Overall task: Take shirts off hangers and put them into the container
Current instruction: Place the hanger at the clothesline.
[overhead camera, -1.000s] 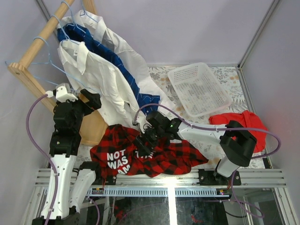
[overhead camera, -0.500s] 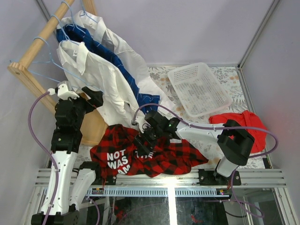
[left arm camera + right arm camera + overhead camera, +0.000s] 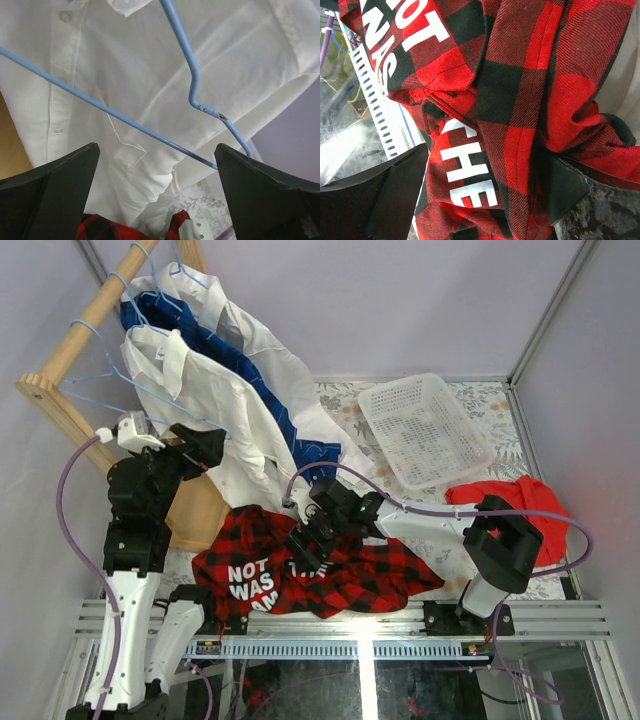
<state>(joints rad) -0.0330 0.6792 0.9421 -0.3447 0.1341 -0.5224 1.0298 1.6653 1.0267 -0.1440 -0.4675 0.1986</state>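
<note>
Movement's just the left end effector creeping toward the hanger by the white shirt, likely next, gaping empty like the right end effector.

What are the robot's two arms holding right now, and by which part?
Nothing. The left tool is open before the white shirt and hanger; the right tool is open over the plaid shirt.

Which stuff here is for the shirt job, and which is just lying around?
For the job: red-and-black plaid shirt, front white shirt, back white shirt, dark blue shirt, light-blue wire hanger, white basket, wooden rack.
Just lying about: plain red cloth.
</note>
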